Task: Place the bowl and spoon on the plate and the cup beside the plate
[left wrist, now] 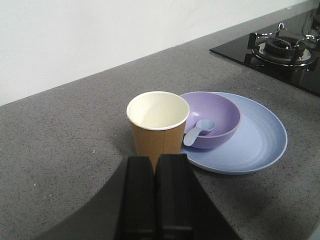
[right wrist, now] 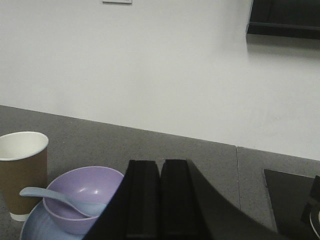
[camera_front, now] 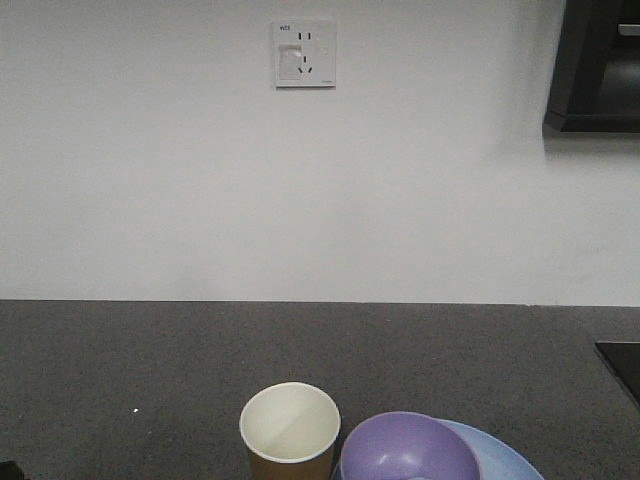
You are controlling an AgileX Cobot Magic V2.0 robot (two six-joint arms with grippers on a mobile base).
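Observation:
The light blue plate (left wrist: 260, 140) lies on the dark counter with the purple bowl (left wrist: 220, 112) on its left part. A pale blue spoon (left wrist: 197, 132) rests in the bowl, handle over the rim. The brown paper cup (left wrist: 157, 125) stands upright just left of the plate, touching its edge. My left gripper (left wrist: 156, 159) is shut and empty, just short of the cup's base. My right gripper (right wrist: 160, 164) is shut and empty, right of the bowl (right wrist: 82, 192) and spoon (right wrist: 50, 197). The front view shows the cup (camera_front: 290, 432), bowl (camera_front: 408, 448) and plate (camera_front: 505, 455) at the bottom edge.
A gas hob (left wrist: 282, 47) on black glass sits at the counter's far right. The white wall behind carries a socket plate (camera_front: 305, 55). A dark cabinet (camera_front: 595, 65) hangs at upper right.

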